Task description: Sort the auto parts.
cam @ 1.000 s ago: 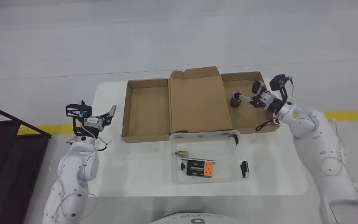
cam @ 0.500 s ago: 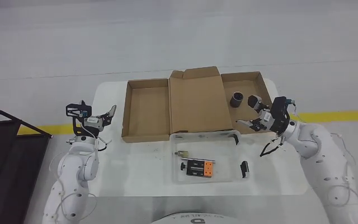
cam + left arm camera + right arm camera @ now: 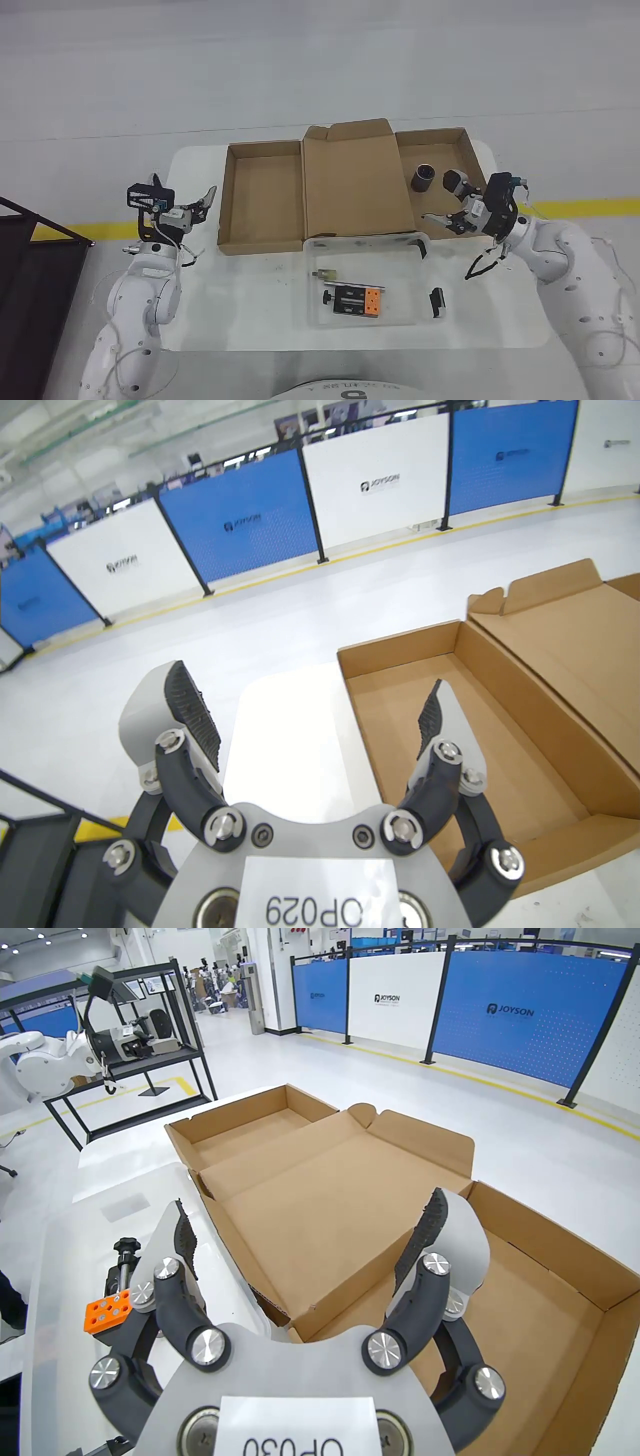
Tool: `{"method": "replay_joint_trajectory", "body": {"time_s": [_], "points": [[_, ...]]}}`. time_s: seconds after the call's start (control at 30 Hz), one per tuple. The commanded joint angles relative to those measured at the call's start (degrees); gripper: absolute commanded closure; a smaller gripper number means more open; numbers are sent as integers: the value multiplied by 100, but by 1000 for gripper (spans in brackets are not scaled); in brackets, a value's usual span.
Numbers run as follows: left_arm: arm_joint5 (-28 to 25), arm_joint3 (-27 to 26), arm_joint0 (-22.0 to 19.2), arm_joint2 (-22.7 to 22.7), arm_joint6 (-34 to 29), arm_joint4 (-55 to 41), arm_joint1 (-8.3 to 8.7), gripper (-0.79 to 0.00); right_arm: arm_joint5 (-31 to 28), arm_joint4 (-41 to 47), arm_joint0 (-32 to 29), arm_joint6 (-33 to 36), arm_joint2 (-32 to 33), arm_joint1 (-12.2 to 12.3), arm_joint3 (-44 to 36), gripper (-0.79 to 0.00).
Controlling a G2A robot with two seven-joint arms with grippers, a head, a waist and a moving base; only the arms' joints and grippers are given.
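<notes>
Right claw (image 3: 446,200): open, jaws wide apart, nothing btw. them. It hangs at the near edge of the cardboard box (image 3: 355,185), by the box's right-hand compartment. In right wrist view one finger (image 3: 457,1238) sits over that compartment and the other is on the side of the clear tray (image 3: 395,268).

Black cylinder (image 3: 423,177) stands inside the same compartment, just beyond right claw's far finger and a bit inward. It's close but not touching.

Clear tray lies inward of right claw and nearer the robot, w/ its far rim right at the box front. In it is a clamp (image 3: 345,298) w/ an orange block (image 3: 374,301) at the end nearer right claw. A small metal part (image 3: 323,272) is also in there, apart from the clamp, at the tray end farthest from that claw.

Small black part (image 3: 437,300) lies just inside the tray, on the robot's side of right claw and well apart from it.

Left claw (image 3: 197,203): also open, jaws spread, holding nothing. It hovers over the table strip at the left end. The box's left-hand compartment is just beside it on the inner side, and the fingers (image 3: 192,710) aren't touching the cardboard.

All parts are well apart from left claw, over past the box and in the tray. Most of the box lies btw. the two claws.
</notes>
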Motion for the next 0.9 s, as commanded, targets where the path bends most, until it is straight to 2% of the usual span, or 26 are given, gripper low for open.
{"method": "replay_joint_trajectory", "body": {"time_s": [0.0, 0.03, 0.1, 0.13, 0.4, 0.47, 0.5, 0.57, 0.67, 0.73, 0.87], "points": [[-528, -228, 91, 238, 2, 313, 6, -785, 0, 0, 0, 0, 0, 0, 0, -785], [-993, -314, 98, 280, -136, 114, 19, -785, 0, 0, 0, 0, 0, 0, 0, -785], [-2247, -478, 21, 295, -689, -314, 73, -785, 0, 0, 0, 0, 0, 0, 0, -785], [-2642, -525, -31, 230, -883, -625, 92, -785, 0, 0, 0, 0, 0, 0, 0, -785], [-2761, -548, -43, 220, -940, -712, 97, -785, 0, 0, 0, 0, 0, 0, 0, -785], [-2641, -766, -39, 271, -994, -170, 110, -785, 0, 0, 0, 0, 0, 0, 0, -785], [-2930, -888, 33, 475, -947, -128, 115, -785, 0, 0, 0, 0, 0, 0, 0, -785], [-3670, -857, -75, 521, -993, -821, 134, -785, 0, 0, 0, 0, 0, 0, 0, -785], [-4857, -769, -440, 657, -1677, -1768, 187, -785, 0, 0, 0, 0, 0, 0, 0, -785], [-5500, -664, -768, 969, -2505, -2352, 225, -785, 0, 0, 0, 0, 0, 0, 0, -785], [-5226, -465, -1532, 1817, -3814, -2887, 193, -785, 0, 0, 0, 0, 0, 0, 0, -785]]}}
